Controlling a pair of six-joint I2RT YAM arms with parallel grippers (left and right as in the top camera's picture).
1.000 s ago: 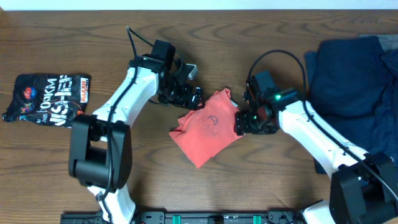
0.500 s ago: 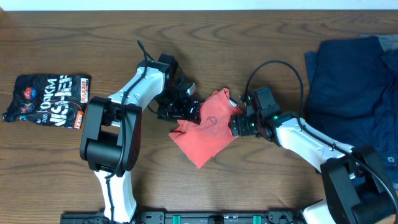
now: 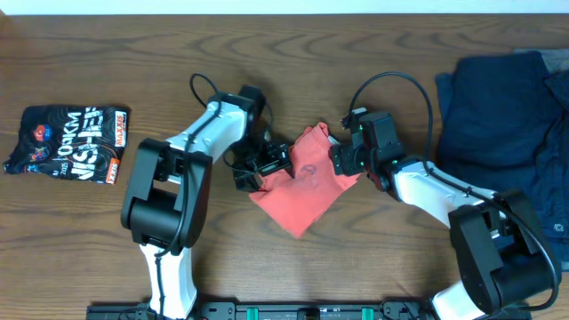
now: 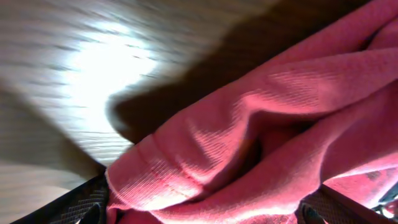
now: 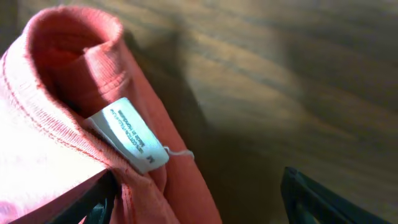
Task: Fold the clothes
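The coral-red T-shirt [image 3: 307, 191] lies folded into a small diamond at the table's middle, with faint lettering showing through. My left gripper [image 3: 267, 167] is at its left edge. In the left wrist view its fingers [image 4: 208, 211] stand wide apart with bunched red cloth [image 4: 249, 124] between them. My right gripper [image 3: 342, 162] is at the shirt's upper right corner. In the right wrist view its fingers [image 5: 199, 199] are apart, the left one against the collar [image 5: 56, 124] with the white size label [image 5: 127, 134]; the shirt's red edge and bare wood lie between them.
A small black shirt with white and orange print [image 3: 67, 142] lies at the far left. A pile of dark navy garments [image 3: 507, 133] covers the right side. Brown wooden tabletop [image 3: 293, 53] shows around the red shirt.
My left gripper has moved down onto the shirt's left edge. My right gripper has moved up to the collar corner. The shirt has shifted slightly right.
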